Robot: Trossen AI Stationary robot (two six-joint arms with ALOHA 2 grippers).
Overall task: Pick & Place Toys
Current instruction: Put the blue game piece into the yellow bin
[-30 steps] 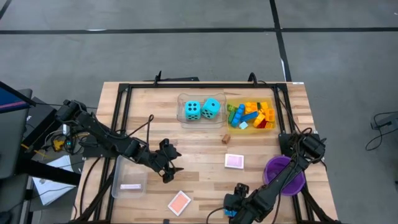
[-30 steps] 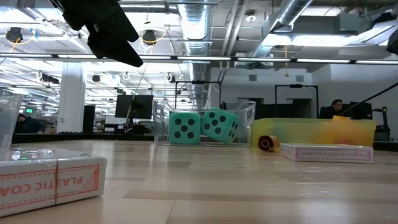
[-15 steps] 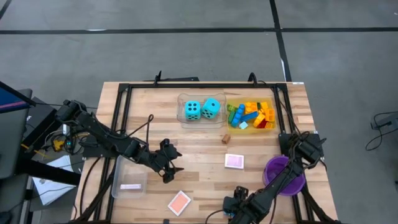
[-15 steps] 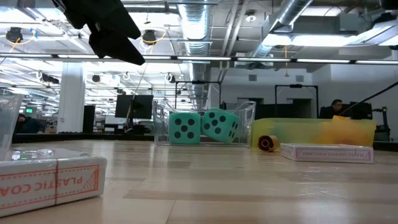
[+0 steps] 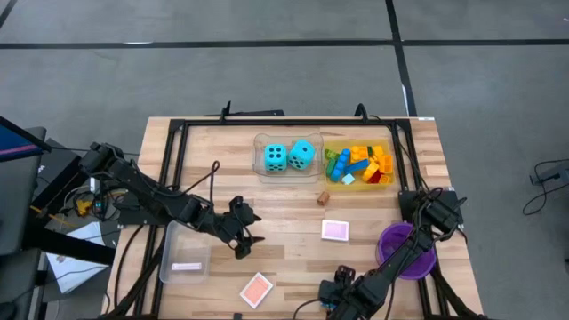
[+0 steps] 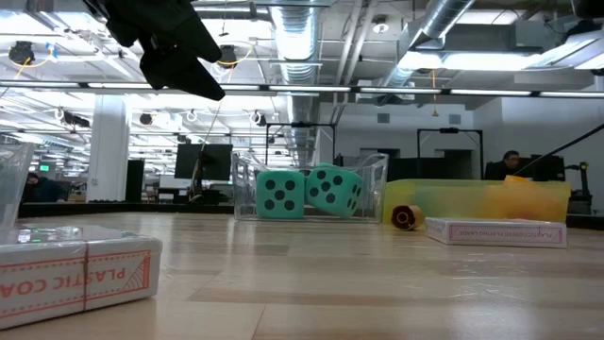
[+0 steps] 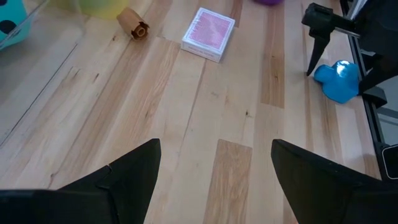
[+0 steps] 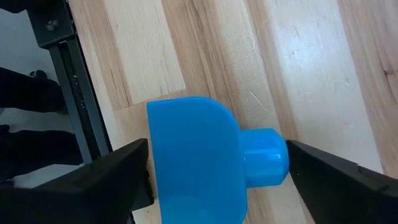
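Observation:
Two turquoise dice (image 5: 286,156) sit in a clear tray at the far middle. Coloured bricks (image 5: 360,166) fill the yellow tray beside it. A pink card box and an orange one (image 5: 256,289) lie on the wood. My left gripper (image 5: 242,233) is open and empty above the table's middle left; it also shows in its wrist view (image 7: 214,180). My right gripper (image 5: 334,298) is open low at the near edge, its fingers (image 8: 118,177) on either side of a blue plastic piece (image 8: 202,155) lying on the table. My right gripper stands around the blue piece (image 8: 186,149) from above, one finger at its flat end and one by its round knob (image 8: 267,165). I cannot tell whether either finger touches it. The piece lies flat on the wood.
A purple bowl (image 5: 407,249) stands at the near right by the right arm. A clear tray (image 5: 185,253) holding a card box lies at the near left. A small brown roll (image 5: 324,198) lies before the yellow tray. A black frame rail (image 8: 68,93) runs along the near edge.
My left gripper has drifted a little toward the table's right edge, staying open and above the table. My right gripper has come down and begun to close. Nothing else has moved.

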